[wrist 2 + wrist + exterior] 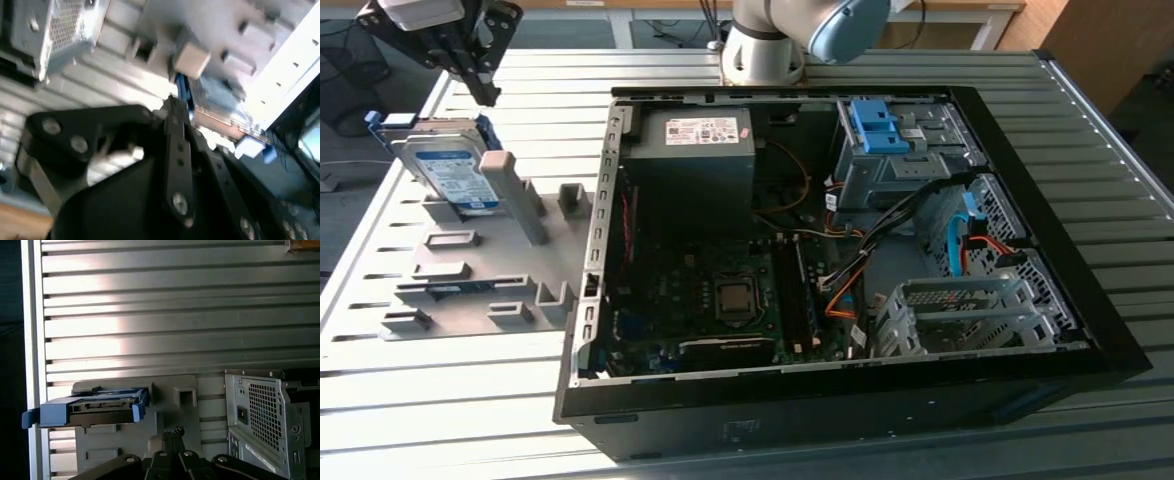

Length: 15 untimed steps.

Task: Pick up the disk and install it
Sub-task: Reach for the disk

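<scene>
The disk (450, 170) stands on edge in a grey holder (507, 265) at the exterior view's left, beside the open computer case (854, 400). It is silver with a white-and-blue label and blue rails. My gripper (486, 93) hangs just above and behind the disk's top edge, apart from it, fingers drawn together with nothing between them. In the first wrist view the disk (92, 407) shows edge-on in its blue rails, and the gripper (173, 434) sits a short way off to its side. The second wrist view shows the disk (220, 107) blurred beyond the fingertips (173, 107).
Inside the case are a grey power-supply box (704, 140), the motherboard (720, 290), a blue latch piece on a drive cage (881, 128) and a perforated metal bay (967, 310). The arm's base (767, 45) stands behind the case. The ribbed metal table (440, 400) surrounds everything.
</scene>
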### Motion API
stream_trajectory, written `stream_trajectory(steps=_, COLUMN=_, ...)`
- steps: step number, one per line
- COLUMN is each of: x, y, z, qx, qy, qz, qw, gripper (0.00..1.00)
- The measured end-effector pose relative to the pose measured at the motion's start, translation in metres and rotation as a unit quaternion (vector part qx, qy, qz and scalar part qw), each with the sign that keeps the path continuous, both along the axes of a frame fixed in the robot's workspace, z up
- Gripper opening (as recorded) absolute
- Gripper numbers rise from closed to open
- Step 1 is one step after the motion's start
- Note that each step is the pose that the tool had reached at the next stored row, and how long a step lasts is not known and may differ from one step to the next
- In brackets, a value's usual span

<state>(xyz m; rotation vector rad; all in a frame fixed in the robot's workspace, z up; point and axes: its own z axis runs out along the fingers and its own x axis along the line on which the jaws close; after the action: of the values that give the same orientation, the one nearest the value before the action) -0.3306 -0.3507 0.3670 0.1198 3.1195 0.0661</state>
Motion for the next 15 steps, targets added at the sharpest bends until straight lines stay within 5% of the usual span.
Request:
stream_trajectory(steps=4, x=-0.0029, y=0.0007, z=0.0001, qx=-0.0001, qy=0.0000, qz=0.000, qw=1.0000, gripper=0.11)
stream_trajectory(steps=15, x=-0.0488, y=0.0054, z=-0.0038, qx=0.0000, qy=0.0003, qz=0.000, qw=1.0000, gripper=0.11)
